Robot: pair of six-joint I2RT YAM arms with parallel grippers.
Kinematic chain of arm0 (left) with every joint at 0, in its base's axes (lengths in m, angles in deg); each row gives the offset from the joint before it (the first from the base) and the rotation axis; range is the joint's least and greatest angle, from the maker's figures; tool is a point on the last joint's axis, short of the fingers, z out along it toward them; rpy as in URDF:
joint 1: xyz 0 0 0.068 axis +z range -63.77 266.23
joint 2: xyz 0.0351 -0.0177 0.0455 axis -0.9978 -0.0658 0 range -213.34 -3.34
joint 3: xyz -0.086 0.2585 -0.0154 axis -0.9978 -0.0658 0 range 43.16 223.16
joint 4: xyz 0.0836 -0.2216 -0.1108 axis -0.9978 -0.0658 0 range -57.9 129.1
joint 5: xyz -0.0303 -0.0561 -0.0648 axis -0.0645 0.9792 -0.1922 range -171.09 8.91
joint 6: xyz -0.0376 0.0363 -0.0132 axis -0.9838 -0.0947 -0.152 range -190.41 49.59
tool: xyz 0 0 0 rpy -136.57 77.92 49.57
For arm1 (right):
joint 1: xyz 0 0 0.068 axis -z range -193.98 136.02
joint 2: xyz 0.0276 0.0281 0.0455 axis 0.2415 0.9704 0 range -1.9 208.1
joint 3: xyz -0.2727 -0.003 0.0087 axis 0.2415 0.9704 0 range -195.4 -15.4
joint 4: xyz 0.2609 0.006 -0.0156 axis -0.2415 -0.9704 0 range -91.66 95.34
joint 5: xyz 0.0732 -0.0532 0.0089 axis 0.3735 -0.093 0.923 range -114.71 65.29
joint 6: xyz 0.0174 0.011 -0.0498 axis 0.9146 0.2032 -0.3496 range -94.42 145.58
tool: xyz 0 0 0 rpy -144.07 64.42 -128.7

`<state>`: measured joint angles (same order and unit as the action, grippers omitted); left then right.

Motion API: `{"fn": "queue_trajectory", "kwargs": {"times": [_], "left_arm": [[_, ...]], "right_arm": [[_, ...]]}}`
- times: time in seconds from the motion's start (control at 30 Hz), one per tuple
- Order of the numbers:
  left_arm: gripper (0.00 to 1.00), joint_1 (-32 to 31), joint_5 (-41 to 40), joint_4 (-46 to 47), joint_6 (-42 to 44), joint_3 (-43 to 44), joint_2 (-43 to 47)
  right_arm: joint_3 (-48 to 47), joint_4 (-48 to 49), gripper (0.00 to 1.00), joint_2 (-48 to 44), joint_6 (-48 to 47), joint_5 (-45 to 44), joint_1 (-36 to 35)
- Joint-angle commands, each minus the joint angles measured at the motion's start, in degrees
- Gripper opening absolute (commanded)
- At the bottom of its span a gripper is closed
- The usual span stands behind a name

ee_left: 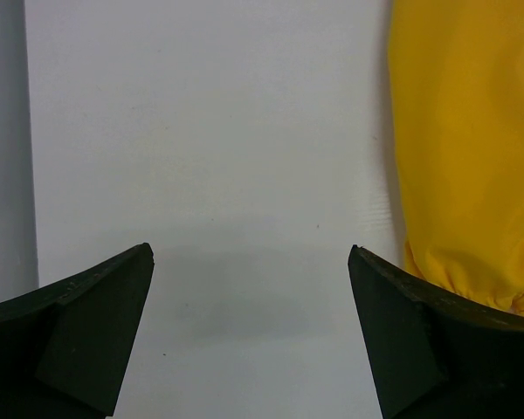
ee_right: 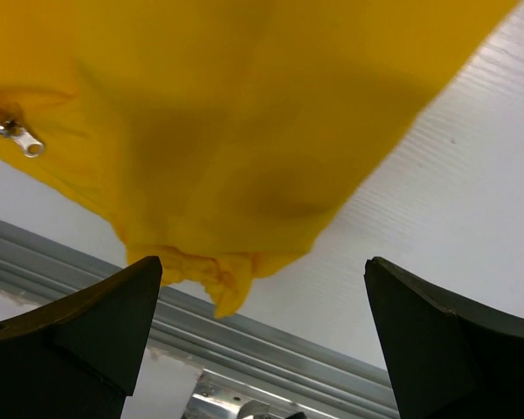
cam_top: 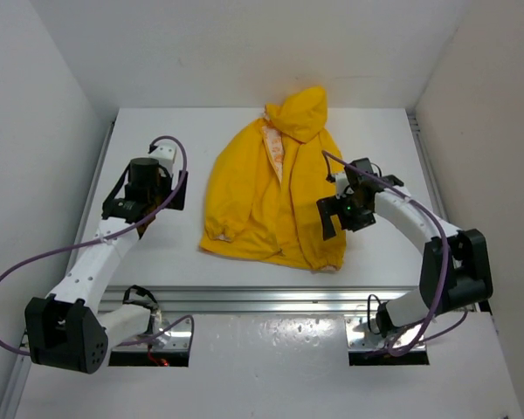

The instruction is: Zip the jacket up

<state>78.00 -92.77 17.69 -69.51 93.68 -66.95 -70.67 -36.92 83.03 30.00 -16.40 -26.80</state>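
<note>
So the jacket lies spread across the middle of the counter, hood by the far edge, hem toward the near edge. The left gripper sits left of it over bare counter, near one sleeve but apart. The right gripper hangs at the jacket's right side above the other cuff. In its wrist view the zipper pull is off to the left.

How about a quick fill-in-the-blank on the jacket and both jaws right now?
1. The jacket lies on the table, its hood toward the table's ___ edge.
2. The left jaws and the right jaws are both ___, gripping nothing.
3. The metal zipper pull shows clearly in the ___ wrist view.
Missing words: far; open; right.
</note>
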Motion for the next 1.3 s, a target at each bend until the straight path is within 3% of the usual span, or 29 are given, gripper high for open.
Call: {"fn": "queue_trajectory", "kwargs": {"times": [0.0,0.1,0.5,0.6,0.7,0.73,0.77,1.0,1.1,1.27], "left_arm": [[1.00,0.8,0.9,0.0,0.1,0.5,0.4],[1.00,0.8,1.5,0.0,-0.4,0.5,0.4],[1.00,1.9,2.2,0.0,-1.4,1.0,-1.9],[1.00,1.9,2.7,0.0,-1.4,1.5,-1.9],[1.00,2.4,1.3,0.0,-1.4,1.5,-1.9],[1.00,2.4,1.3,0.0,-1.4,1.5,-1.9],[1.00,2.4,1.3,0.0,-1.4,2.1,-1.9],[1.00,2.4,6.5,-0.6,0.4,2.7,-1.3],[1.00,2.4,10.0,-0.6,1.8,2.7,-1.3],[1.00,1.8,13.4,1.3,2.9,2.7,-1.2]], "right_arm": [[-1.9,1.1,1.00,0.6,3.8,0.9,-2.4],[-3.4,1.0,1.00,3.2,5.3,-5.5,-5.7],[-4.9,2.6,1.00,11.0,6.5,-10.0,-9.4],[-5.6,2.8,0.76,12.0,6.2,-11.9,-9.4],[-5.9,2.1,0.42,12.2,6.0,-10.3,-7.9],[-5.9,2.1,0.06,11.6,5.9,-8.9,-7.1],[-6.0,1.9,0.00,11.5,6.0,-8.6,-6.6],[-7.3,-2.5,0.00,0.7,4.1,-3.8,-2.7],[-9.9,-2.8,0.00,-5.5,2.8,-3.5,3.0],[-14.9,0.3,0.00,-3.8,-2.3,-7.6,16.7]]}}
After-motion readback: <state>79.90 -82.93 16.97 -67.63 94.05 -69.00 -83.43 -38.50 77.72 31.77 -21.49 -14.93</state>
